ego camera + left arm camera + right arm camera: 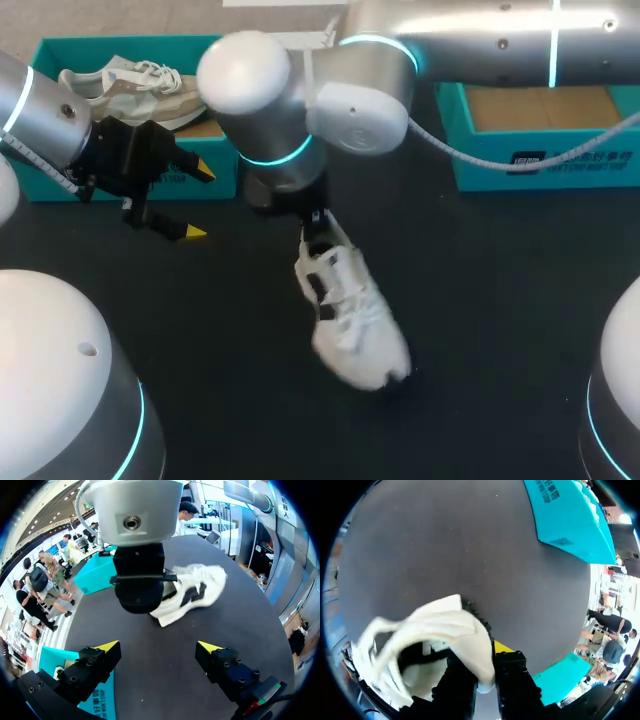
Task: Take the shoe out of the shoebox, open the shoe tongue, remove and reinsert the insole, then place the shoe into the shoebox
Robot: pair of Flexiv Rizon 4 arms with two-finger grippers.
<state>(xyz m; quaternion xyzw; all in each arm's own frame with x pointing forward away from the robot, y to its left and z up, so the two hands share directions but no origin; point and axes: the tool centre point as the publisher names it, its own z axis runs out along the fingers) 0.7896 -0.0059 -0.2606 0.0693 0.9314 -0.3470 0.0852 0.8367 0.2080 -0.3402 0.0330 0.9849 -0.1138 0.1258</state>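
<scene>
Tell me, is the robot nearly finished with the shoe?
Only partly. Done: the white shoe is out of the shoebox. In hand: the right claw pinches the shoe's rim, and the left claw hangs open and empty, apart from it. Left: the shoe must go back into the box. I cannot tell whether the tongue and insole steps are done.

white shoe [352, 320] blurred, its heel hidden under r arm [300, 110]; r gripper [486, 670]: one yellow tip covered by shoe.
</scene>
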